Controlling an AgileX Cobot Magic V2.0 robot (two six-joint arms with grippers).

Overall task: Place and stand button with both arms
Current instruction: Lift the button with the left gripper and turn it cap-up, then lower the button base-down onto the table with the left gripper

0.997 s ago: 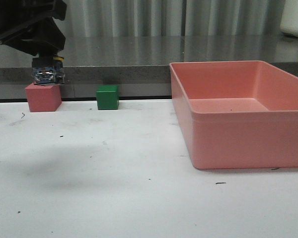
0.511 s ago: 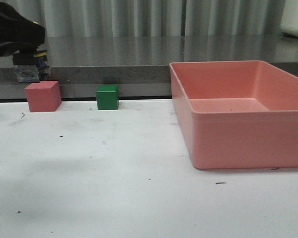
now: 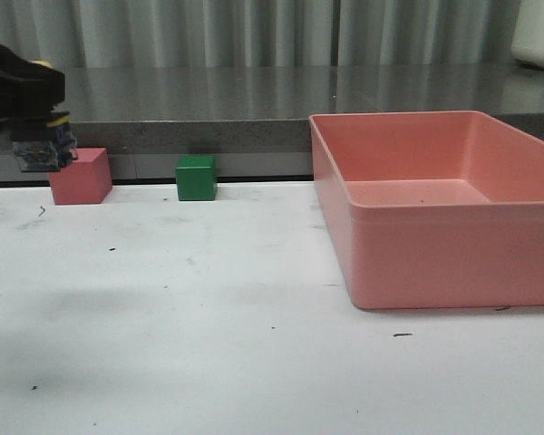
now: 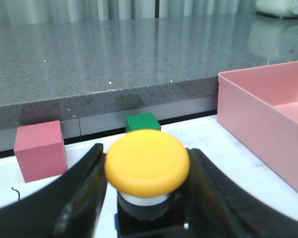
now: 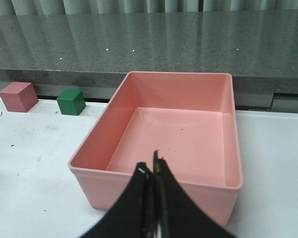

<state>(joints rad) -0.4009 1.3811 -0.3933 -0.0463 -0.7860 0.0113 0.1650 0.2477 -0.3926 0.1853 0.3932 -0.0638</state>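
Step in hand: transport; the left end effector (image 4: 144,193) is carrying the button (image 4: 147,171) above the bench (image 3: 254,344), cap up, not yet set down.
Left end effector: fingers (image 4: 82,193) are pressing in on both sides of the button just under its yellow cap; holding it firmly, by the look of it.
Button position: hanging at the far left of the front view (image 3: 42,145), in front of the red cube (image 3: 82,177) and clear of the bench surface (the dark base is pointing down).
Right end effector (image 5: 153,171): fingertips are sitting pinched together, gripping nothing; hovering short of the near wall of the pink tray (image 5: 154,186).
Other things: green cube (image 3: 197,178) is standing just right of the red cube, apart from it.
Next move, as judged: lowering the button onto open bench, base flat; the right arm is probably not needed to steady it upright on release; tipping is the risk.
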